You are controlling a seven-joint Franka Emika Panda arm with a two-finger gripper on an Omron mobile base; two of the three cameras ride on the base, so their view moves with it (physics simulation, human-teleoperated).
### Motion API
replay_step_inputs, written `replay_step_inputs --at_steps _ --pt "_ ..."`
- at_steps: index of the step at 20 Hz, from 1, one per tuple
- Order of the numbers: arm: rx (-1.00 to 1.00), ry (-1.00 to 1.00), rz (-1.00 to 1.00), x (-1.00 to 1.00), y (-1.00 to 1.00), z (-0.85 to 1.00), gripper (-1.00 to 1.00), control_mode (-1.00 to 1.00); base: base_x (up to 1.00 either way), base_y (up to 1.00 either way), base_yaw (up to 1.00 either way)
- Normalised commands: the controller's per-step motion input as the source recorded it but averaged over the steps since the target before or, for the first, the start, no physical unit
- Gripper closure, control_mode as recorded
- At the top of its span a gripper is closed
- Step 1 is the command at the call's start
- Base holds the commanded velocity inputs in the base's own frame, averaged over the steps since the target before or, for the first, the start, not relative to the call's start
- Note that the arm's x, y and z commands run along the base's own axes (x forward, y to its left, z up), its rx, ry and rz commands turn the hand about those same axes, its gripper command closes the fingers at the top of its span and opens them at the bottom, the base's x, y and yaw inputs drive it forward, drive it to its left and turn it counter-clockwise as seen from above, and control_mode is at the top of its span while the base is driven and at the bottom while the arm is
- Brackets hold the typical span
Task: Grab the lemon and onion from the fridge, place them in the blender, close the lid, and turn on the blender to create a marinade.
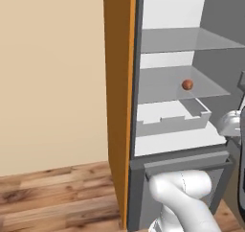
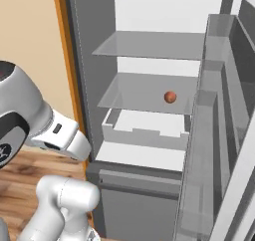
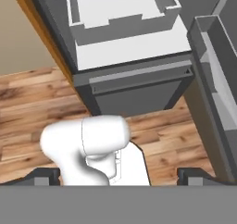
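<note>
Arm folded low before open fridge [image 1: 167, 130]; gripper [image 3: 118, 176] jaws spread wide, empty; fingertips cropped at 6 o'clock.

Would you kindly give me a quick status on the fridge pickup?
Pincer open, empty, aimed at floor. Small reddish-brown ball on middle glass shelf of open fridge. Nothing blocking it.

Even, bright, flat rendered light; no visible source. No glare or hot spots. White fridge [image 1: 167, 8] back panels read near blown-out. Soft, faint shading under the glass shelves [image 2: 149, 46]; no hard cast shadows on the wood floor [image 3: 41, 102]. Edges slightly soft and jagged, low resolution. No lens distortion, no motion blur, everything equally in focus.
</note>
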Motion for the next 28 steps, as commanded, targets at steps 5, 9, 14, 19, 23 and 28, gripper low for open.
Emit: replay_step_inputs --at_steps 5,9,14,19,23,28 --pt "0.0 0.0 0.0 0.0 0.0 0.0 -1.0 1.0 0.31 -0.27 -0.05" --pt "0.0 0.0 0.0 0.0 0.0 0.0 -1.0 1.0 0.34 -0.26 -0.05" --pt "0.0 0.0 0.0 0.0 0.0 0.0 -1.0 1.0 0.35 -0.33 -0.04" --pt "0.0 0.0 -0.01 0.31 -0.32 -0.04 -1.0 -1.0 0.13 -0.2 -0.01" --pt "0.0 0.0 0.0 0.98 -0.23 -0.19 -1.0 -1.0 0.0 0.0 0.0" --pt "0.0 0.0 0.0 1.0 -0.18 -0.23 -1.0 -1.0 0.0 0.0 0.0"
